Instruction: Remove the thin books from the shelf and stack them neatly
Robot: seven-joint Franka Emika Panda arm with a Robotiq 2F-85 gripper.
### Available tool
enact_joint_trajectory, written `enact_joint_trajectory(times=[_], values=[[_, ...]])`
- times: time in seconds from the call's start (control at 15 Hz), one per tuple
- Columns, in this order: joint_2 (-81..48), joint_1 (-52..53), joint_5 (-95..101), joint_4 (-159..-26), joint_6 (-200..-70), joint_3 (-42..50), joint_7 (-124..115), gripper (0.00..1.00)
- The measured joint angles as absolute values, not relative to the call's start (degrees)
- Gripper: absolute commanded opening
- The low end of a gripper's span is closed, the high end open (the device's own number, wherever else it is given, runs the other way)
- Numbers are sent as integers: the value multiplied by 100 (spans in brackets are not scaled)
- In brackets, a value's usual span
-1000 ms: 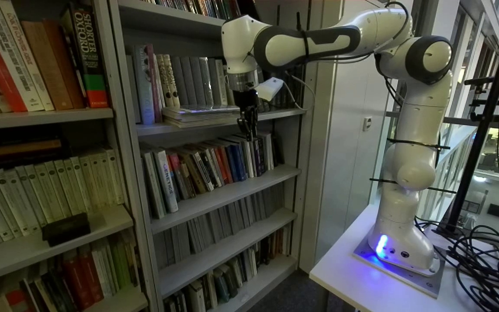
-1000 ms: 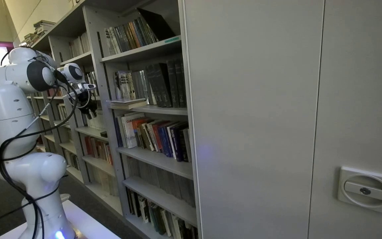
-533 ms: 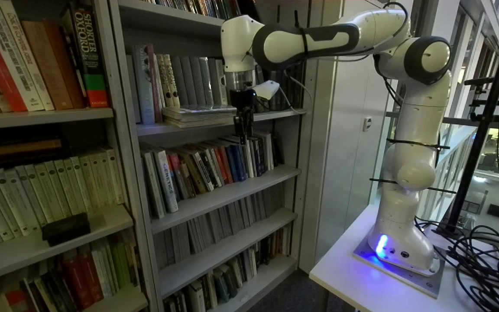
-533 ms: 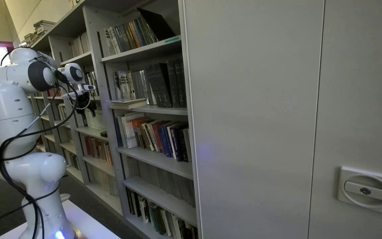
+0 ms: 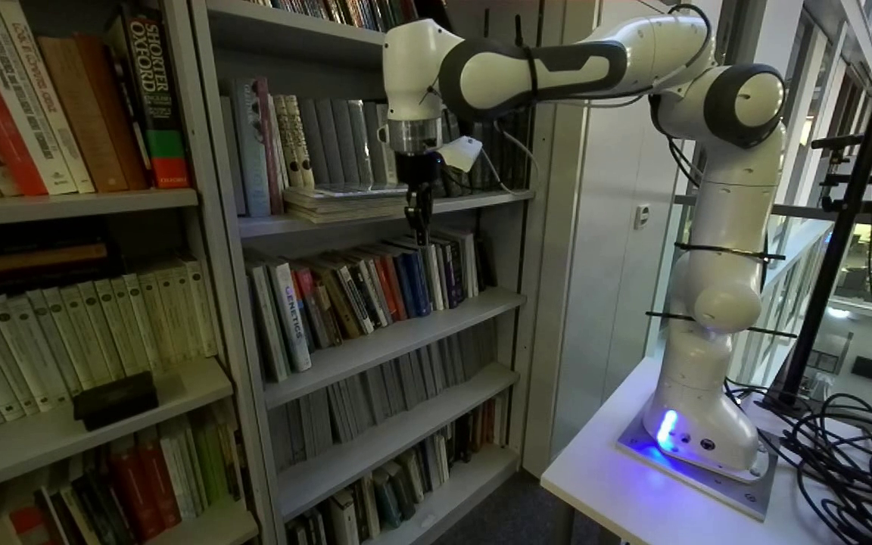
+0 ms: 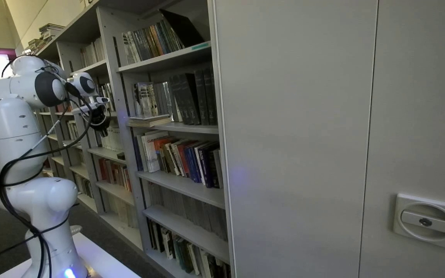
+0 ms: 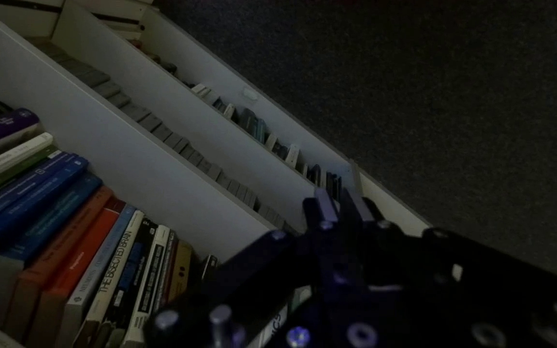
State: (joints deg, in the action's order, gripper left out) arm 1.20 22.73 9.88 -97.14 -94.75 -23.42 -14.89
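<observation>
Slim pale grey books (image 5: 406,386) stand upright on a grey metal shelf (image 5: 398,424); they also show in the wrist view (image 7: 150,121). Grey, white and dark upright volumes (image 5: 341,140) stand on a higher board (image 5: 262,227), with a flat pile of thin books (image 5: 345,203) in front of them; the pile also shows in an exterior view (image 6: 149,121). My gripper (image 5: 422,238) points down before the bookcase, overlapping the pile's right end in that view; also seen is its side in an exterior view (image 6: 104,133). In the wrist view its fingertips (image 7: 335,192) are narrowly apart, with nothing visible between them.
Multicoloured paperbacks (image 5: 398,284) fill the board below the pile. A bookcase with thick red and cream volumes (image 5: 8,106) and a black box (image 5: 116,400) stands beside. My base is on a white table (image 5: 595,454) with loose cables (image 5: 852,454).
In an exterior view my gripper has shifted slightly left and turned, so it looks narrower. In both exterior views the books have not moved.
</observation>
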Motion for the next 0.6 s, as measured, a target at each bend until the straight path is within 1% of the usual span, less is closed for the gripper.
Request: enact_joint_trajectory(times=[0.6], values=[[-772, 2324, 1522, -8661, -9475, -2335, -1474, 0]])
